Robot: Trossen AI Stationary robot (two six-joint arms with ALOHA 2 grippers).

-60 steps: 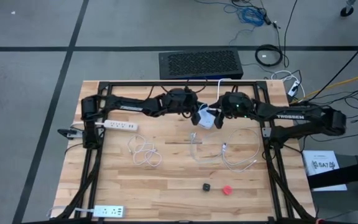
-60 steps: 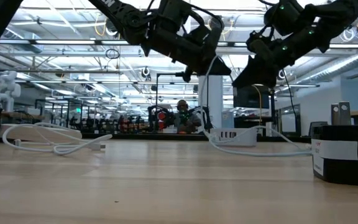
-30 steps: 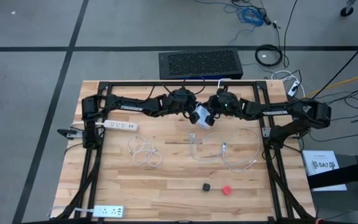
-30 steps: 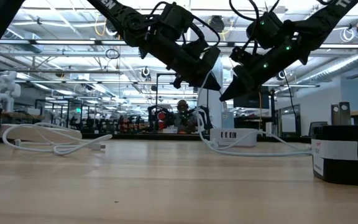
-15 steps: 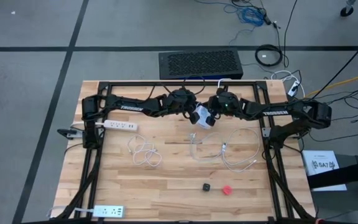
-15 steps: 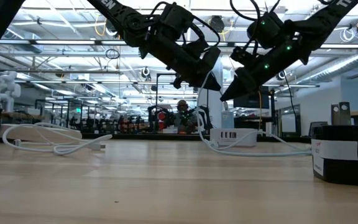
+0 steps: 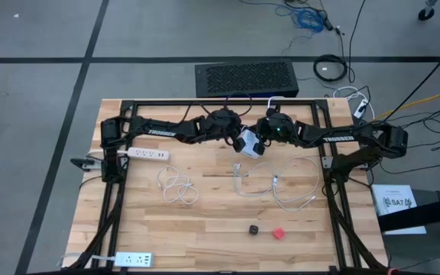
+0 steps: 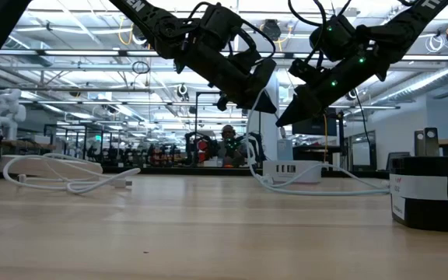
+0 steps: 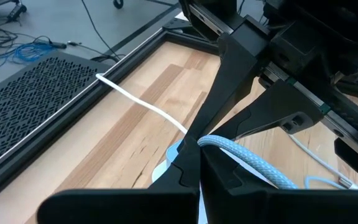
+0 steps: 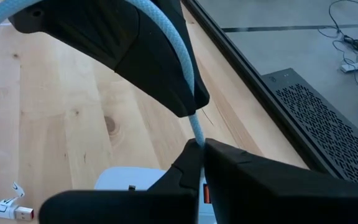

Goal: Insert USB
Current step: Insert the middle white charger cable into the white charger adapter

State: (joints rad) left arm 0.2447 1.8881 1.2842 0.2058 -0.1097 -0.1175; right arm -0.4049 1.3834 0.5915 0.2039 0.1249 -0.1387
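Note:
A pale-blue braided USB cable [image 9: 253,163] runs between my two grippers, which meet tip to tip above the far middle of the table. My left gripper [image 7: 241,138] and my right gripper [image 7: 259,142] are both shut on it. Below them a white charger block [image 8: 289,168] with ports on its near face rests flat on the table. It also shows in the high view as the charger block [image 7: 249,145]. The rest of the cable [image 7: 239,177] hangs down and lies in loops on the wood. The plug at the held end is hidden by the fingers. My left gripper pinches the braided cable [image 9: 205,142] between its two fingertips, slanting down from the table's left. The cable leaves the tips and curves down to the table, slack. My right gripper pinches the same cable [image 10: 196,135] right beside the left fingertips, slanting down from the table's right. Its own fingers hide what lies farther back between them.
A loose USB plug [image 10: 16,213] and white cable loops [image 7: 292,191] lie right of centre, another coil [image 7: 176,188] left of centre. A power strip [image 7: 147,153] lies far left, a second power strip [image 7: 132,259] near left. A black cube [image 7: 254,228] and a red piece [image 7: 279,233] sit near the front.
Between two seconds and one second ago my right gripper went toward the table's left, up to the left gripper's tips. Since then both grippers have kept still and shut.

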